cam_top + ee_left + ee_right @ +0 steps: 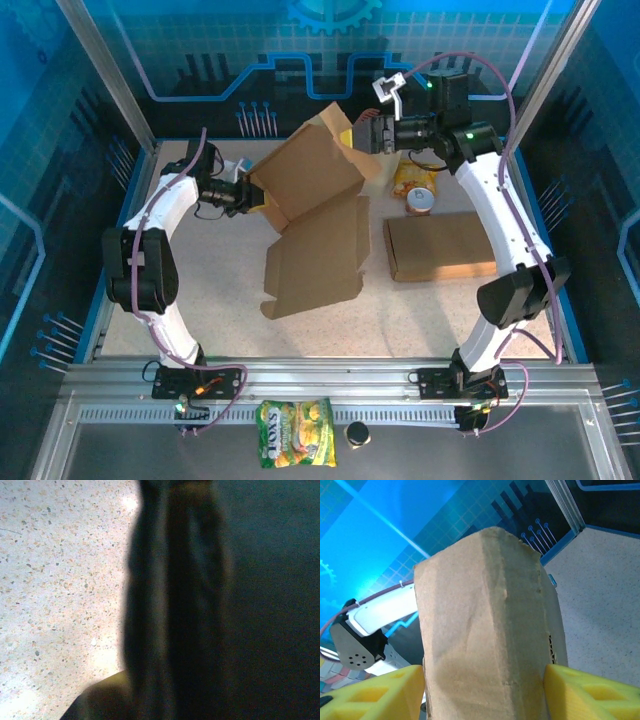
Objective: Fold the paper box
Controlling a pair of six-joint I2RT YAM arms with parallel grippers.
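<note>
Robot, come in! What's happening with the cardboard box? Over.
Left gripper shut at paper box left edge. Right gripper is part open around its top flap; box half-raised, not folded shut. Can and snack bag nearby, not blocking.

speckled table [420,310], blue-lit patterned walls [200,40]

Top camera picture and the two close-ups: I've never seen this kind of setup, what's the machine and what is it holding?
Two white robot arms are bolted at the table's near edge. The wide picture is from a fixed camera above and behind them; the close-ups are from a camera on each wrist. On the table lie a partly lifted paper box, a flat cardboard box, a yellow snack bag and a can. The left gripper pinches the paper box's left edge; the right gripper's yellow fingers are part open around its raised flap.
</note>
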